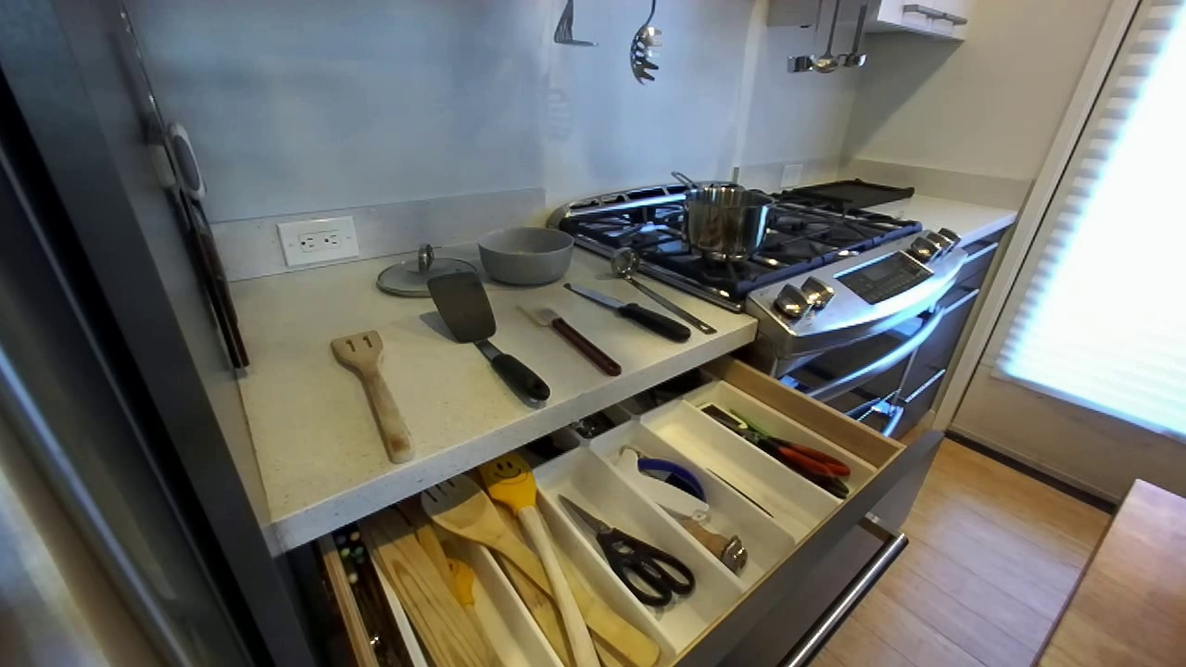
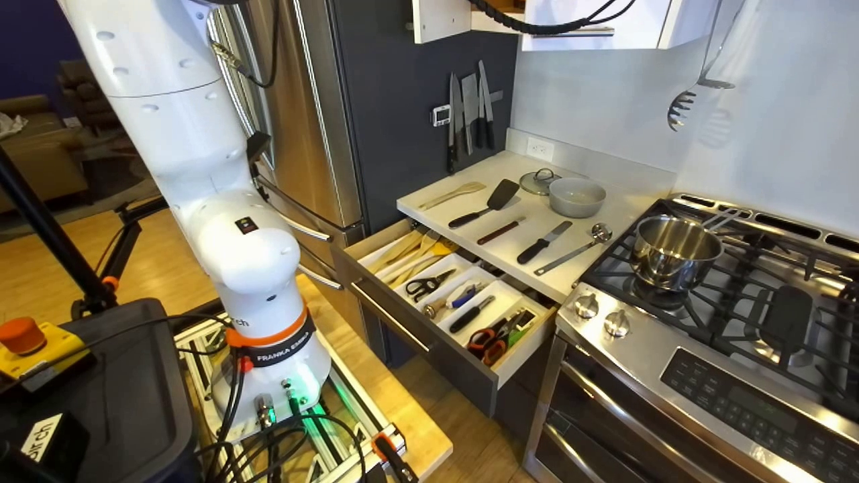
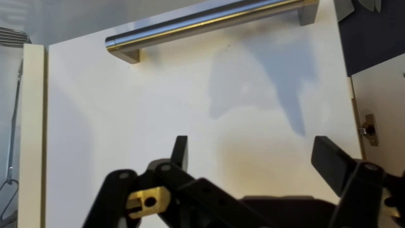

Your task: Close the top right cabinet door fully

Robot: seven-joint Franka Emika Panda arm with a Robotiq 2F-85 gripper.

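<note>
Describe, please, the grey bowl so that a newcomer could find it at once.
From the stove, go to the pale countertop beside it. Near the back wall there stands the grey bowl, next to a glass lid. It is the only bowl on that countertop: deep, unlike the low lid.

cabinet door (image 3: 193, 101) partly beyond wrist view

From close beside a dark panel (image 1: 167, 343), an exterior view looks down across the drawer (image 1: 834, 556) and counter (image 1: 296, 389) toward the stove (image 1: 885, 278). From farther back, past the arm (image 2: 208, 154), an exterior view looks down toward that panel, sharing the drawer, counter and stove. The wrist view, close up, looks over the gripper (image 3: 253, 155) at a cabinet door (image 3: 171, 101).
</note>
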